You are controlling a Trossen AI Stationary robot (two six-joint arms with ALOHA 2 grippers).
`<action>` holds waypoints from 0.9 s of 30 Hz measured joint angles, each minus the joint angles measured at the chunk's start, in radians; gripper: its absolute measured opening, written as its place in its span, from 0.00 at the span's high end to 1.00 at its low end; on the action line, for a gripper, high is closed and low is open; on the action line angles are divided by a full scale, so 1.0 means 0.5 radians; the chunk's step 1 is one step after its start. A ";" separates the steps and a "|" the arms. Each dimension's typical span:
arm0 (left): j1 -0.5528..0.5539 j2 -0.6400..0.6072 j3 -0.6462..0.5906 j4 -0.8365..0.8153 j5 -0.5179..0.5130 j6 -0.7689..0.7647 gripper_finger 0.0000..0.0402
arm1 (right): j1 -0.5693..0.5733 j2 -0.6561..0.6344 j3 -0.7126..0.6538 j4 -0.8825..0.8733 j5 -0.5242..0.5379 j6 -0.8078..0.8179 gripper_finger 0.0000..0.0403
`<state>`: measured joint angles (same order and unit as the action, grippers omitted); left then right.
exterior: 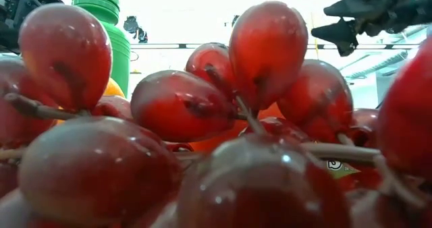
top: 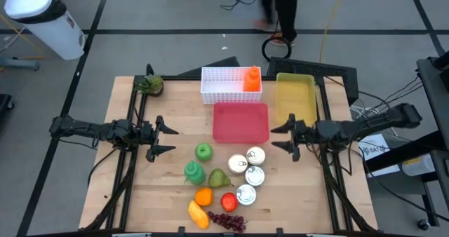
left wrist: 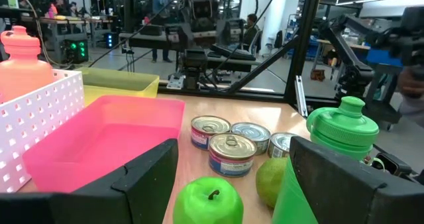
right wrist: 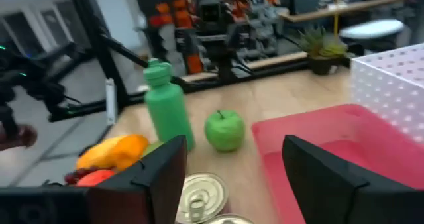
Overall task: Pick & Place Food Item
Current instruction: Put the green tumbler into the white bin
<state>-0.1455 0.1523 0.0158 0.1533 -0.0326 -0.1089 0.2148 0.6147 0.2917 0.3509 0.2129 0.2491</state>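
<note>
Food lies on the wooden table's near middle: a green apple (top: 203, 151), a pear (top: 219, 179), an orange (top: 203, 195), a red fruit (top: 229, 201), a yellow-orange piece (top: 198, 214) and red grapes (top: 228, 221), which fill the low view (exterior: 202, 120). Several tins (top: 247, 174) stand beside them. A pink tray (top: 240, 122) lies behind. My left gripper (top: 172, 140) hovers open left of the apple (left wrist: 207, 199), pointing level toward the table's right. My right gripper (top: 273, 139) hovers open right of the tins, facing left, with the pink tray (right wrist: 331, 144) before it.
A green bottle (top: 194, 172) stands by the pear. At the back, a white basket (top: 224, 86) holds an orange bottle (top: 251, 79), with a yellow tray (top: 295, 100) to its right and a small plant (top: 149, 85) at the far left corner. A person stands beyond the table.
</note>
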 joint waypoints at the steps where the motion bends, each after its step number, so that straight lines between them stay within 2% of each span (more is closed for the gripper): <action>1: 0.000 0.000 0.000 0.001 0.000 0.000 0.25 | 0.017 -0.008 -0.064 0.096 0.002 0.000 0.44; 4: 0.001 0.000 0.000 0.000 0.000 0.000 0.25 | 0.050 -0.038 -0.210 0.319 0.002 0.002 0.48; 7: 0.001 0.000 0.000 0.001 0.000 0.000 0.25 | 0.082 -0.088 -0.285 0.382 -0.003 0.001 0.51; 11: 0.001 0.000 0.000 0.033 0.000 0.000 0.25 | 0.141 -0.219 -0.332 0.289 -0.015 -0.001 0.56; 16: 0.001 0.000 0.000 0.272 -0.026 0.093 0.25 | 0.237 -0.406 -0.414 0.161 -0.067 -0.034 0.63; 19: 0.000 -0.001 0.000 0.407 -0.026 0.027 0.25 | 0.266 -0.493 -0.480 0.177 -0.063 -0.102 0.66; 27: 0.001 -0.001 0.000 0.488 -0.038 -0.058 0.25 | 0.269 -0.513 -0.546 0.082 -0.062 -0.106 0.72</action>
<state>-0.1452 0.1520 0.0158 0.3971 -0.0517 -0.1379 0.3492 0.3582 0.0185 0.3920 0.1818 0.1963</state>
